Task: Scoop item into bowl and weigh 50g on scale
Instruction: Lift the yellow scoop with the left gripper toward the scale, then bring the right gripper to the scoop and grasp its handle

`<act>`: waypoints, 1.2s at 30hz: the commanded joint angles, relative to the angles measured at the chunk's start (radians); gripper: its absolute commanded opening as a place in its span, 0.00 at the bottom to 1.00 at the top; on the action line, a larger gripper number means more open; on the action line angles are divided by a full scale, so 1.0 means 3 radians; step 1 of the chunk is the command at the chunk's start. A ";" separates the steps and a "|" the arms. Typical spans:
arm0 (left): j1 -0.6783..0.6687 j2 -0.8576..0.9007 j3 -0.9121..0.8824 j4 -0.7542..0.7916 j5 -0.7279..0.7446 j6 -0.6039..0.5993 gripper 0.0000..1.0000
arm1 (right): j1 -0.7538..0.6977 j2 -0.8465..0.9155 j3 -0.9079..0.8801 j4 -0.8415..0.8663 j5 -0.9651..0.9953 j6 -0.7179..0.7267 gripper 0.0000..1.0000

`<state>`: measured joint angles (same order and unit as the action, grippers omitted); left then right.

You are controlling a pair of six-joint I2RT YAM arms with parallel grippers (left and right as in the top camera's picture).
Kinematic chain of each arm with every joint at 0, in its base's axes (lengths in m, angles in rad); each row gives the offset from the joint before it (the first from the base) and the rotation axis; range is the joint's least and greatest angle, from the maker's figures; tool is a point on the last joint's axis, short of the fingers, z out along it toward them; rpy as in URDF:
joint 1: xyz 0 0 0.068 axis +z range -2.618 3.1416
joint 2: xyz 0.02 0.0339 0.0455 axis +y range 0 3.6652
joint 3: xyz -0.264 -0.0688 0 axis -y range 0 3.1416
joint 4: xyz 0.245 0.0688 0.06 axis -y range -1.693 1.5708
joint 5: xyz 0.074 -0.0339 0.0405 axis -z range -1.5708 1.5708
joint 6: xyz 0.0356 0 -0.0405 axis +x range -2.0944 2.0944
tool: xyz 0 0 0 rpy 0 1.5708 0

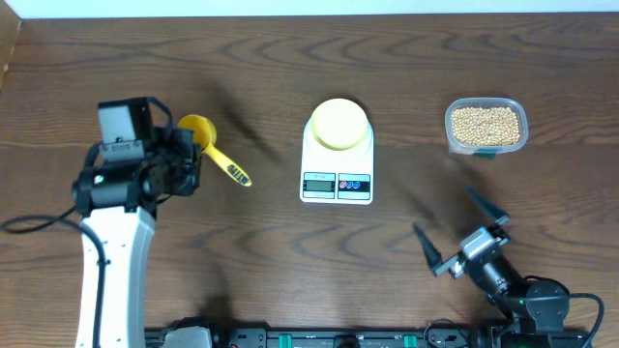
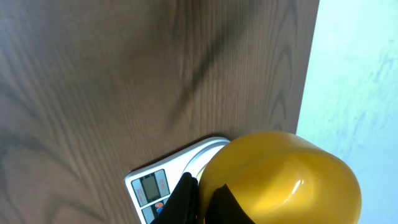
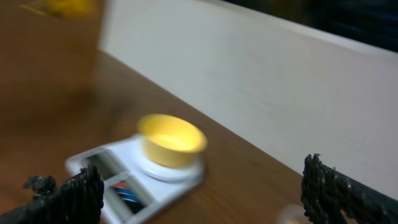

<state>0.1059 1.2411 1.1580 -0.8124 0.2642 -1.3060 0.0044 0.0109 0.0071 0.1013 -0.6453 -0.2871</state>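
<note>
Surface: dark wood grain.
Left pincer: far left, closed on the cup of a yellow scoop.
Right pincer: front right, spread wide, holding nothing.
Scale: white, centre.
Tub: clear, back right.
Bowl: pale yellow, sitting on the scale.
Beans: tan, all in the tub.

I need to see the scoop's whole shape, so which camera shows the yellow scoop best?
The overhead view: the scoop shows whole, cup and handle, on the table's left side. The left wrist view shows only its cup, very close, with the handle hidden. The right wrist view catches just a blurred yellow patch, probably the scoop.
</note>
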 commanded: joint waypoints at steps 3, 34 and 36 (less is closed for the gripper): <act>-0.0187 0.0200 0.0023 0.0239 0.0080 -0.0055 0.08 | 0.0034 0.0009 -0.0005 0.0324 -0.0655 0.1108 0.99; -0.0698 0.0228 0.0024 0.1132 -0.0093 -0.1266 0.07 | 0.0965 0.4710 0.3101 0.0963 -0.1475 0.2427 0.99; -0.0698 0.0228 0.0024 0.1132 -0.0161 -0.1265 0.07 | 0.1128 0.4938 0.3221 0.0964 -0.1489 0.2427 0.99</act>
<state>-0.1013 1.3094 1.1561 -0.4717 0.2623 -1.6684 0.2859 1.4303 0.9195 0.3870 -1.0634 0.4286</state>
